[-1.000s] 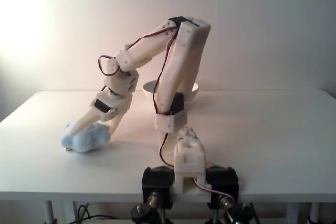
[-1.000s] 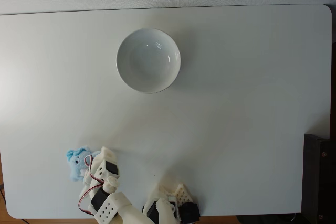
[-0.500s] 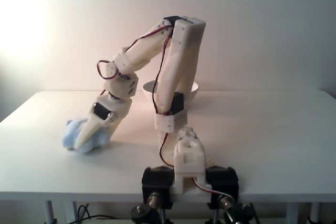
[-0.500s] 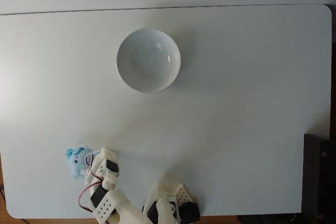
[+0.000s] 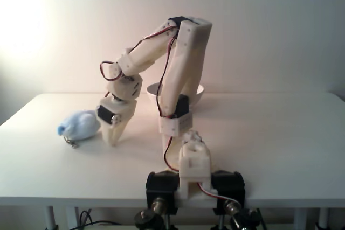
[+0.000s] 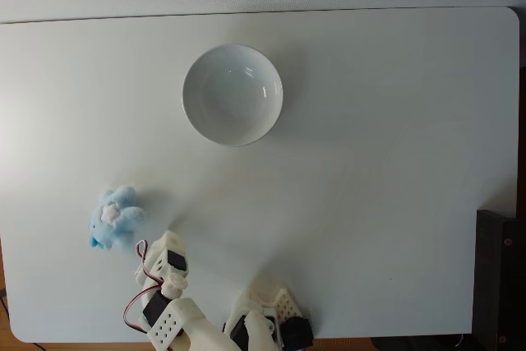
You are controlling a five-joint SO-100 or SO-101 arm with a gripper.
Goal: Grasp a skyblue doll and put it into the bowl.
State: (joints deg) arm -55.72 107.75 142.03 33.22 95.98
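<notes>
Half a second earlier the skyblue doll (image 5: 79,125) had sat under the gripper (image 5: 111,139); it then lay free on the table (image 5: 269,133), just left of the fingertips in the front fixed view. The jaws were closed. A small metal keyring showed below the doll in that view, while the top-down fixed view showed the doll (image 6: 116,218) apart from the gripper (image 6: 167,240). Farther back, the white bowl (image 6: 233,94) held nothing.

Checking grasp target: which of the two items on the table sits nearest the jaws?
The skyblue doll, just left of the gripper in both fixed views. The white bowl lies much farther away, toward the table's far edge.
</notes>
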